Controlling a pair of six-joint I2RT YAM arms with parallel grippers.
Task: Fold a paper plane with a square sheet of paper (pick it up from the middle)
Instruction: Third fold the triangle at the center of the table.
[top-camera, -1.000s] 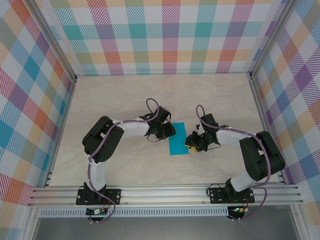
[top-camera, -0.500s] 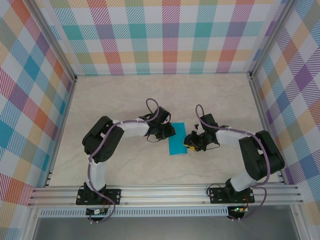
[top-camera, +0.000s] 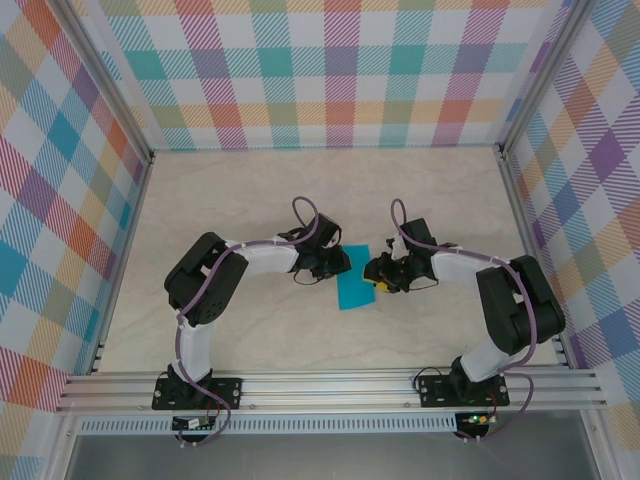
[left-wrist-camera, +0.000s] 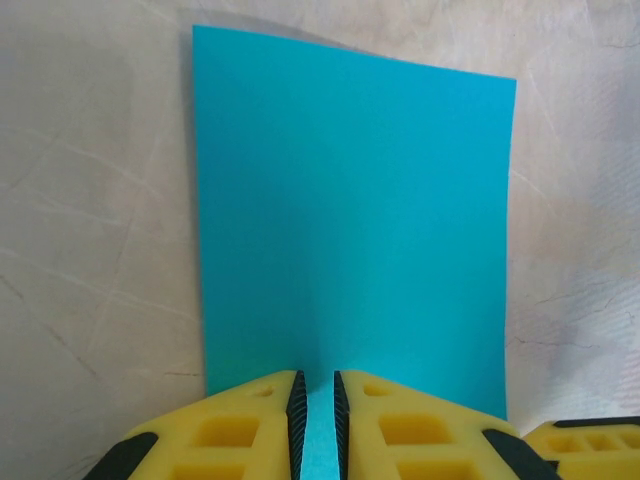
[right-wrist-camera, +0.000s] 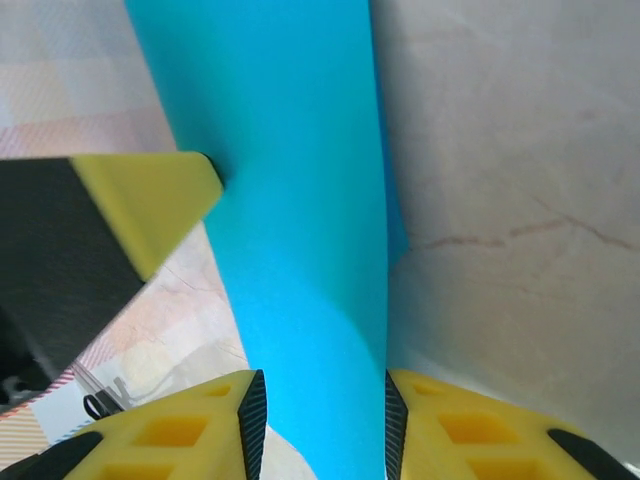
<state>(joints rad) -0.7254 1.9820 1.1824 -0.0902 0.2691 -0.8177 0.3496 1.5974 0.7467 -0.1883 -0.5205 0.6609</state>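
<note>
A thin teal-blue sheet of paper (top-camera: 353, 290) lies on a pale marble-patterned tabletop (top-camera: 250, 200), near the middle, between two robot arms that reach in from either side. From above it shows as a narrow upright rectangle rather than a full square.

The left gripper (top-camera: 342, 265), with yellow fingers and black pads, sits at the sheet's upper left edge. In the left wrist view, the left gripper (left-wrist-camera: 315, 385) has its pads drawn almost together, with a sliver of the sheet (left-wrist-camera: 355, 220) showing through the gap between them.

The right gripper (top-camera: 378, 276) meets the sheet's right edge. In the right wrist view, the right gripper (right-wrist-camera: 325, 385) has its jaws partly spread, and a band of the sheet (right-wrist-camera: 290, 200) runs between them, curving up off the table. One of the left gripper's yellow fingers (right-wrist-camera: 150, 195) touches its far side.

The paper looks very light and floppy: it will bow, slide or crease under little force. A gentle pinch at an edge near the middle seems safest.

The sheet is plain, with no print, and no brand or label can be read on the grippers. Pastel checked walls (top-camera: 340, 80) surround the table.
</note>
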